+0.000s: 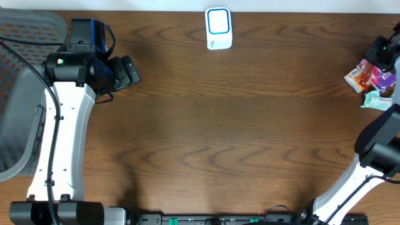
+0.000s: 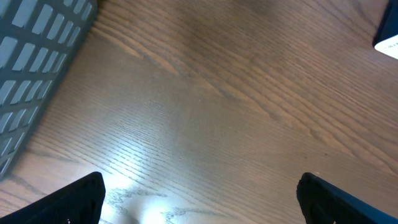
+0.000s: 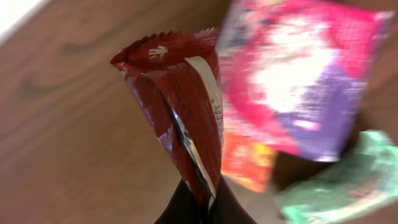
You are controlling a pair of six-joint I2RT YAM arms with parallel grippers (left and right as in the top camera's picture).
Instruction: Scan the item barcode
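- Checking in from the remote station, this is how things sit right now.
- My right pincer (image 3: 202,210) is clamped down narrow on the bottom end of a dark red packet (image 3: 180,118). The packet stands up out of the jaws with its crimped, zigzag edge towards the top of the right wrist view.
- Right next to it in that view, all blurry: a pink and purple packet (image 3: 298,81) at upper right, an orange packet (image 3: 249,163) just below it and a green packet (image 3: 339,183) in the lower right corner. I can't read any print on them.
- From overhead, the heap of packets (image 1: 370,79) is at the far right edge of the wooden worktop (image 1: 237,125), with the right arm reaching up to it from the lower right.
- The scanner (image 1: 219,28), white with a blue-rimmed window, sits at the top centre of the overhead view, well apart from the heap.
- My left pincer (image 2: 199,199) is spread wide with nothing in it, fingers (image 2: 74,199) poking in at the bottom corners of its wrist view over bare wood.
- A grey basket (image 1: 19,94) fills the left edge overhead, beside the left arm.
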